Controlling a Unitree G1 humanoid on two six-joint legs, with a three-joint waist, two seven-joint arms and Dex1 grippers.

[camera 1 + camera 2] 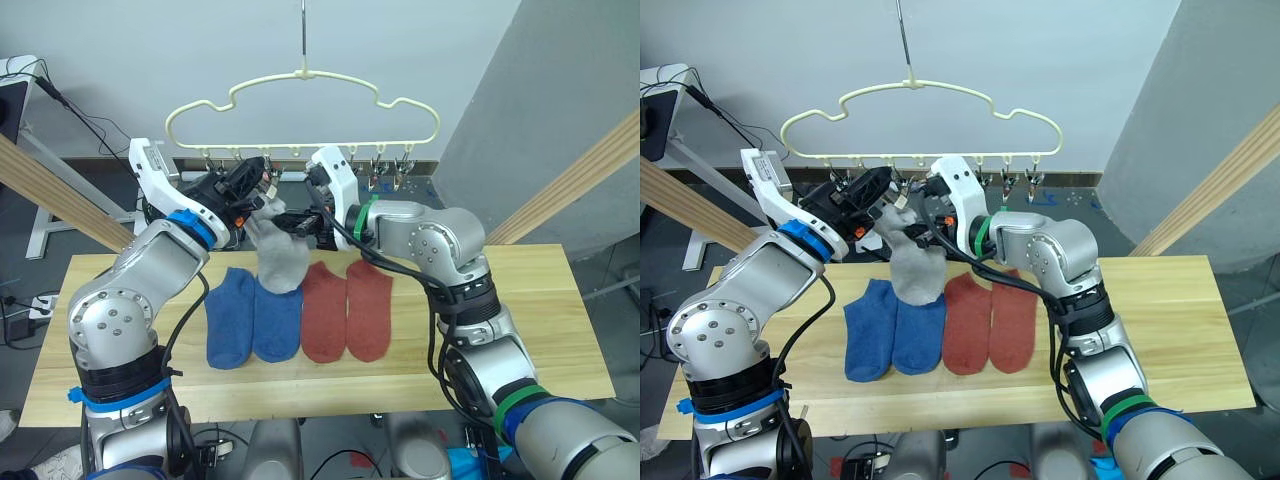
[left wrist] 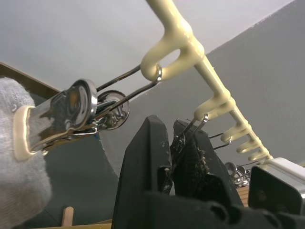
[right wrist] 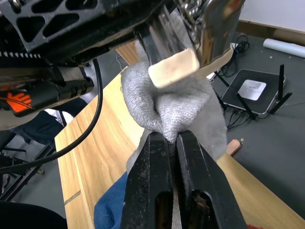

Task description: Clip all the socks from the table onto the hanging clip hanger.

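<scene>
Head view: grey sock (image 1: 279, 257) hangs under the yellow clip hanger (image 1: 300, 100), above the blue socks (image 1: 254, 317) and red socks (image 1: 347, 309) lying on the bench (image 1: 520, 330).

Left wrist: left claw (image 2: 172, 143) pinched shut on a metal clip (image 2: 183, 136).

Right wrist: right claw (image 3: 172, 143) closed on the grey sock, another clip (image 3: 190, 52) biting its top edge.
</scene>
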